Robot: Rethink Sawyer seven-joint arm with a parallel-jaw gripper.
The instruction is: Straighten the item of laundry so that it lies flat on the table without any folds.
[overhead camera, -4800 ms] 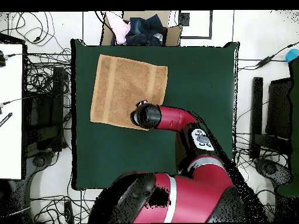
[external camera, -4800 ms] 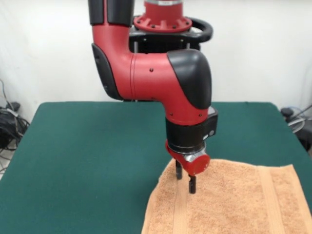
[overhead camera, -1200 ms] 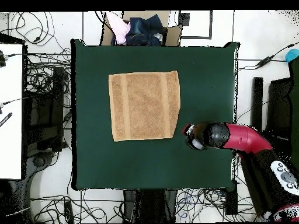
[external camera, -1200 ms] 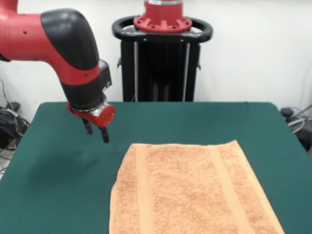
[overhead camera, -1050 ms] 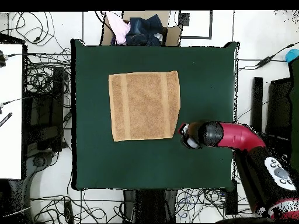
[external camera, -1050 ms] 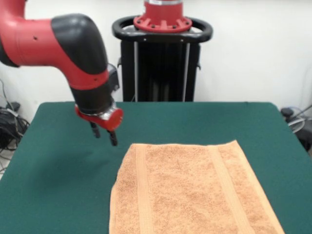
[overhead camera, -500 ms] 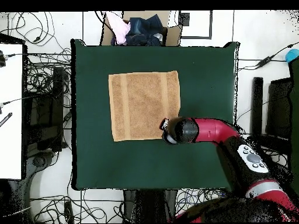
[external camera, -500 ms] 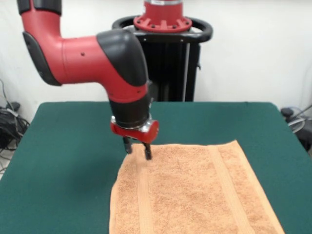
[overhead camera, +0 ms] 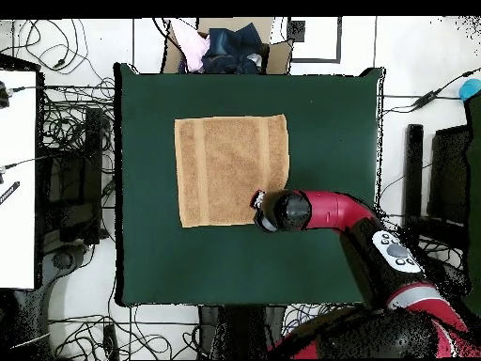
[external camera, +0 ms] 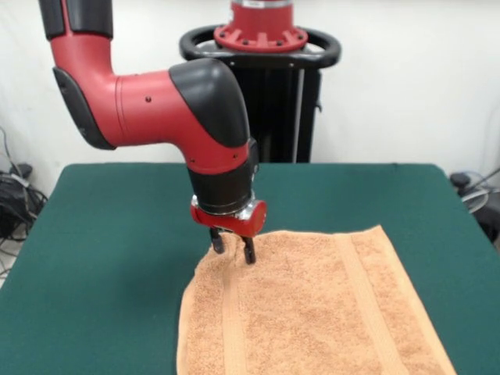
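Note:
The item of laundry (external camera: 312, 305), an orange-tan towel with two woven bands, lies spread on the green table (external camera: 101, 234), and its near edge runs out of the front view. In the overhead view the towel (overhead camera: 225, 164) looks square and smooth. My gripper (external camera: 233, 248) is down at the towel's far-left corner in the front view. Its two black fingers stand apart, with the tips at the cloth around the left band. From above, the gripper (overhead camera: 258, 200) covers the towel's lower-right corner over the table (overhead camera: 329, 122). The corner itself is hidden.
A cardboard box of clothes (overhead camera: 225, 47) sits just beyond the table's top edge in the overhead view. Cables (overhead camera: 75, 122) lie on the floor around the table. A white desk (overhead camera: 19, 169) stands to the left.
The arm swung in from the bare table beside the towel and came down onto the towel's corner. The cloth edge beside the gripper now bulges slightly.

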